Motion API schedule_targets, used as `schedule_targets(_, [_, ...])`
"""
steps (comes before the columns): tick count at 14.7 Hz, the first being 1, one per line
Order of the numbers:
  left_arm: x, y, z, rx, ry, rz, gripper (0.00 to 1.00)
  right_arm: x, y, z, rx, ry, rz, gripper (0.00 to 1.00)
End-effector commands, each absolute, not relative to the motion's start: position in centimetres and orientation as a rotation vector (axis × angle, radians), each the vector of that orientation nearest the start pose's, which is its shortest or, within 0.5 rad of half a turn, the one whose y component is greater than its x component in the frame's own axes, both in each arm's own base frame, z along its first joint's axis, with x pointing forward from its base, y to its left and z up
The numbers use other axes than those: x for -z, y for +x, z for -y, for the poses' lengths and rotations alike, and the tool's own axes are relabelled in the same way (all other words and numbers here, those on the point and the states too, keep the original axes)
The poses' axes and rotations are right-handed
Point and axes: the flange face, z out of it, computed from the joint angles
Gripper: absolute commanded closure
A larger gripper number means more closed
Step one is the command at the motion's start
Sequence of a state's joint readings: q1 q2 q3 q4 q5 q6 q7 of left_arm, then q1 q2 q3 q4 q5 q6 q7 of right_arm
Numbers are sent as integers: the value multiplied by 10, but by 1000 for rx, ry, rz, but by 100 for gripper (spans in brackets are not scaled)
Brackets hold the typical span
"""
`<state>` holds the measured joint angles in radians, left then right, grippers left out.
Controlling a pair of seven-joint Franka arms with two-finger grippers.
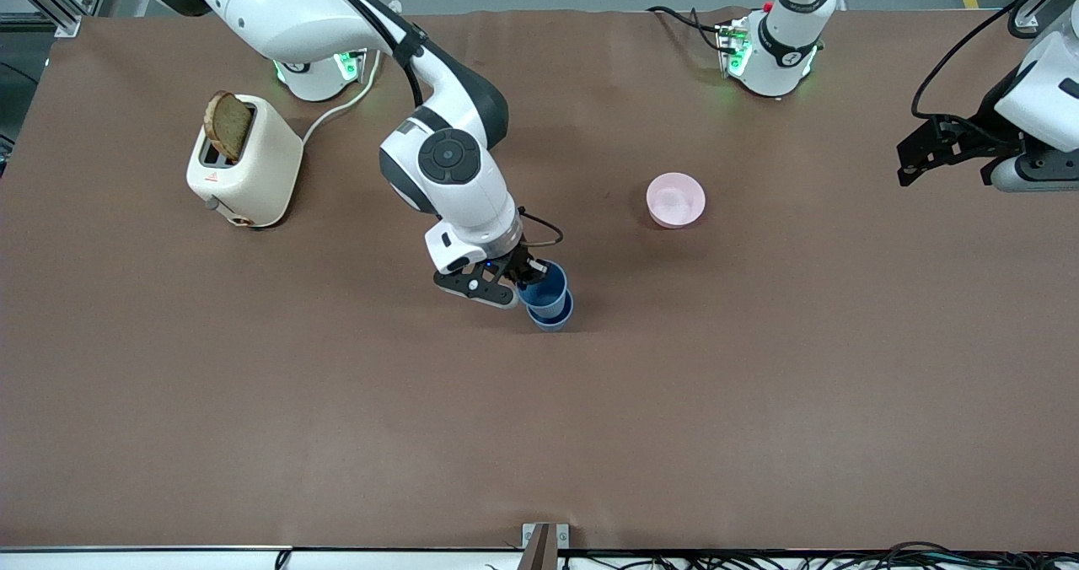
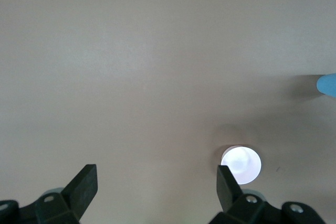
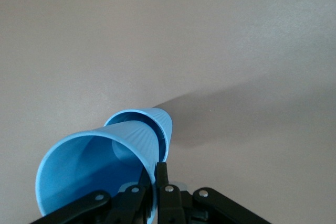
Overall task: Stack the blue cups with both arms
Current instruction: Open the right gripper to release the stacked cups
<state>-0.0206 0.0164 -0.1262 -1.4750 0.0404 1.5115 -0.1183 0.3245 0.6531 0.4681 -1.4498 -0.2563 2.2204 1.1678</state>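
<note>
Two blue cups stand near the middle of the table, one nested in the other. The upper blue cup (image 1: 544, 286) sits partly inside the lower blue cup (image 1: 555, 315). My right gripper (image 1: 524, 279) is shut on the rim of the upper cup; in the right wrist view its fingers (image 3: 163, 174) pinch the upper cup's wall (image 3: 94, 166), with the lower cup (image 3: 157, 124) around its base. My left gripper (image 1: 944, 153) is open and empty, held above the table at the left arm's end; the left wrist view shows its fingers (image 2: 86, 182) wide apart over bare table, with a sliver of blue cup (image 2: 326, 84) at the edge.
A pink bowl (image 1: 675, 199) stands toward the left arm's end from the cups, farther from the front camera; it also shows in the left wrist view (image 2: 241, 163). A cream toaster (image 1: 246, 165) with a slice of bread stands toward the right arm's end.
</note>
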Motion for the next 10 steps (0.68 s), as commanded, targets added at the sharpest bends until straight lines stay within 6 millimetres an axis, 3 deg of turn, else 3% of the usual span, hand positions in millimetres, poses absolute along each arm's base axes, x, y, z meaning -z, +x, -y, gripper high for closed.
schedule_targets(1, [-660, 543, 71, 44, -3108, -56, 0, -348, 567, -469, 110, -2909, -490, 94])
schedule_targets(2, [-664, 543, 67, 55, -3112, -44, 0, -348, 567, -469, 110, -2910, -488, 85])
schedule_targets(4, [-670, 544, 64, 77, -3115, -29, 0, -348, 567, -469, 108, -2909, -489, 43])
schedule_targets(6, [-669, 544, 63, 72, -3115, -27, 0, -349, 568, -468, 111, -2910, -490, 24])
schedule_targets(7, [-669, 544, 63, 72, -3115, -29, 0, -352, 571, -464, 117, -2908, -499, 8])
schedule_targets(8, [-668, 544, 64, 69, -3116, -32, 0, -357, 573, -461, 125, -2904, -503, 0])
schedule_targets(10, [-669, 543, 65, 69, -3116, -34, 0, -384, 576, -447, 183, -2907, -517, 0])
